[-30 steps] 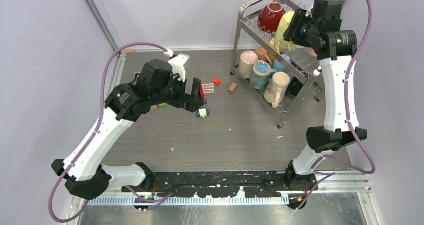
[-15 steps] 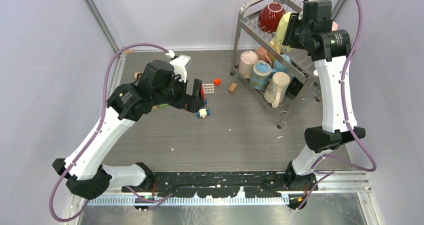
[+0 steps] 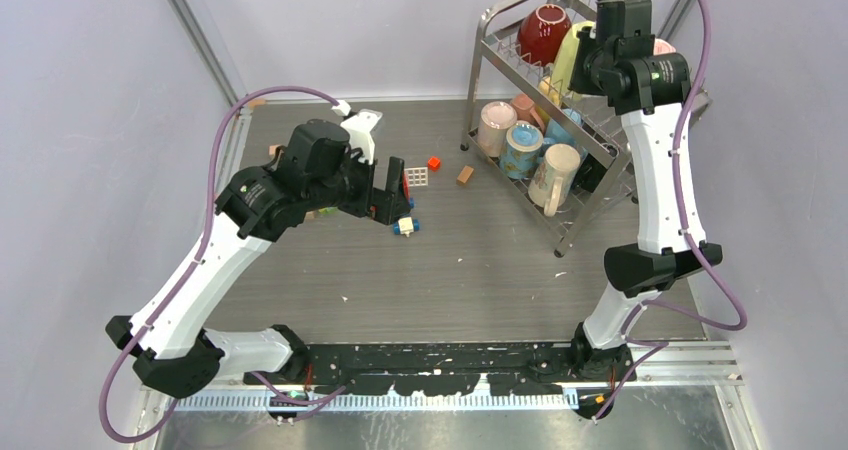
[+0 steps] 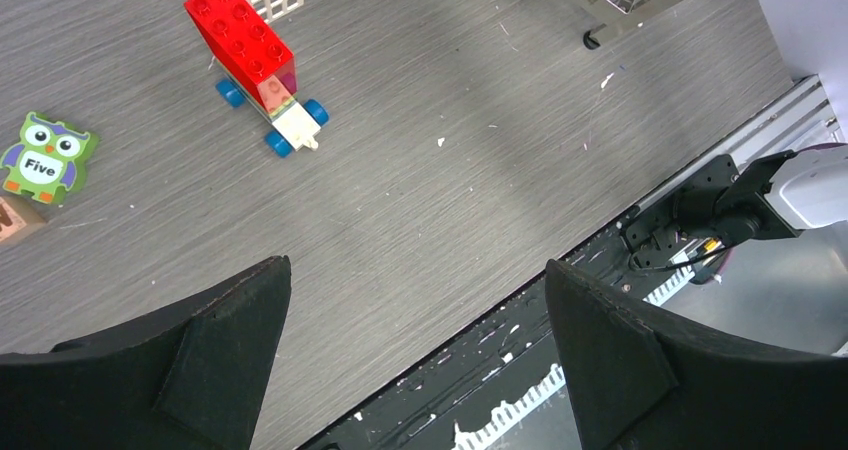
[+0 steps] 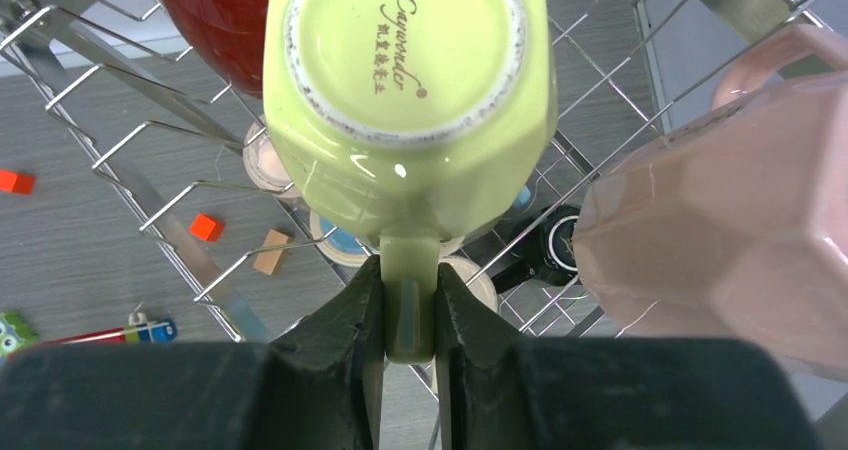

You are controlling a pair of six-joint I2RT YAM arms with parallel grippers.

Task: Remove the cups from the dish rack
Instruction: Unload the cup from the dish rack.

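Cup [image 5: 405, 100] of pale yellow-green, cursive maker's mark on base hardly legible, handle clenched in right claw [image 5: 410, 310]; left claw [image 4: 415, 270] released above desk [image 4: 450, 200], "Five" on owl tile [image 4: 45, 158].

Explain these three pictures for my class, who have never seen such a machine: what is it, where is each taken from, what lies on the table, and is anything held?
These are two robot arms bolted to the near edge of a table, each ending in a two-finger gripper. The wide picture looks down from above; the other two come from cameras on the wrists. A wire dish rack holding mugs stands far right. A red brick car and other small toys lie on the table. The right gripper pinches the handle of a pale green mug on the rack. The left gripper hangs open, empty.
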